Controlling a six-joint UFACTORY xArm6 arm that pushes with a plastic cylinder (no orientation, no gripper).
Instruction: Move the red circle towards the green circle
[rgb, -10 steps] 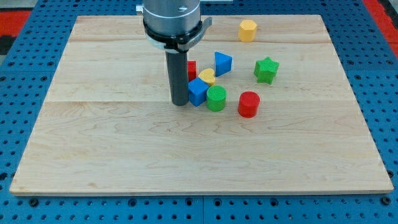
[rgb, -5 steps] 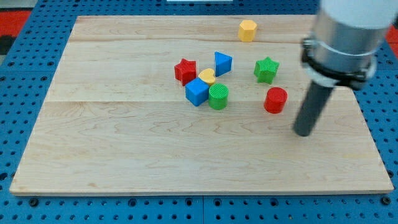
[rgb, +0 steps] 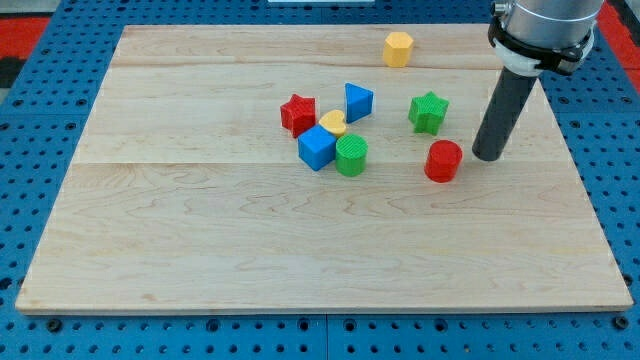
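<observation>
Red circle looks like a small, light, stiff plastic cylinder, ribbed sides, flat top. We judge it slides easily on the smooth wood and may spin or slip off line if hit off-centre. No taking hold here: we push it, best contact on its right wall, centred, line aimed at the green circle.

Our tool is a plain dark rod with no jaws, so nothing opens or closes and it holds nothing. My tip sits just beside the red circle on the view's right, a small gap showing, not touching as far as we can tell.

Red circle sits on the bench, right of centre, below the green star, well apart from the green circle to the view's left. Green circle touches the blue cube; yellow heart, red star and blue triangular block cluster around it. Yellow hexagon block lies alone near the top edge.

Path between the two circles looks clear.
</observation>
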